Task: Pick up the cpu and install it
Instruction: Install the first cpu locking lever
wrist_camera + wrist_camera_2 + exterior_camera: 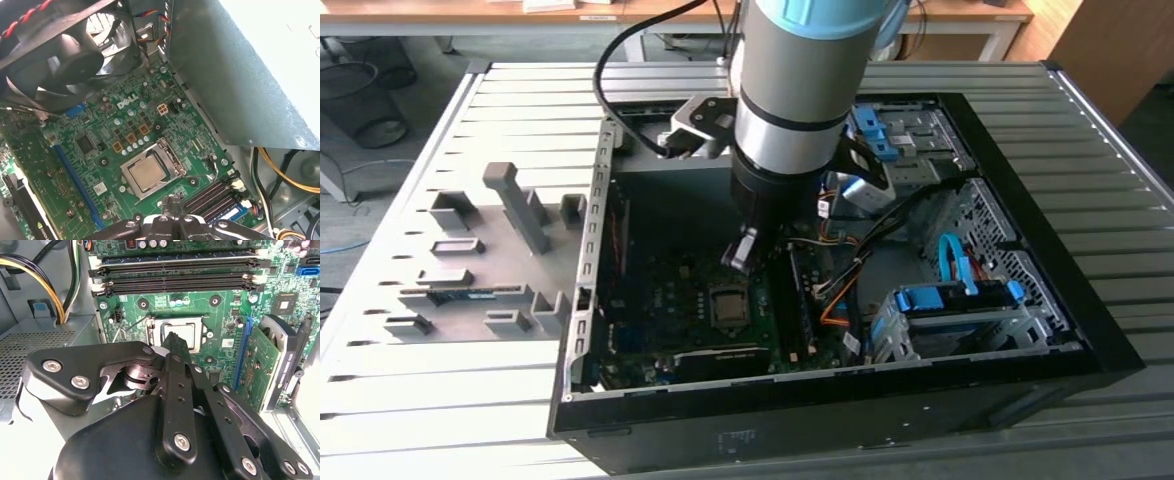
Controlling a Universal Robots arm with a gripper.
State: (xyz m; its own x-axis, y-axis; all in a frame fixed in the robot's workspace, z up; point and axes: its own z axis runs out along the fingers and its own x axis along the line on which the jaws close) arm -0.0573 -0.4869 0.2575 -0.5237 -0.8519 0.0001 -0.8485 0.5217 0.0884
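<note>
— Is there free room under the black metal gripper [172, 204]?
— Yes, the silver square cpu [148, 173] in its socket lies open just below it.
— What stands near?
— Long black memory slots [212, 195] close beside the fingertips, the big grey power-supply box [250, 65] on one side, the round black fan [75, 55] further off.

The cpu [148, 174] is a small flat square chip with a shiny silver-grey top. It lies flat inside its silver socket frame [170, 155] on the green board [100, 165], in the middle of the open computer case. In the second wrist view the cpu [187, 334] is partly hidden. In the exterior view the cpu [726, 306] shows as a small pale square on the board.
</note>
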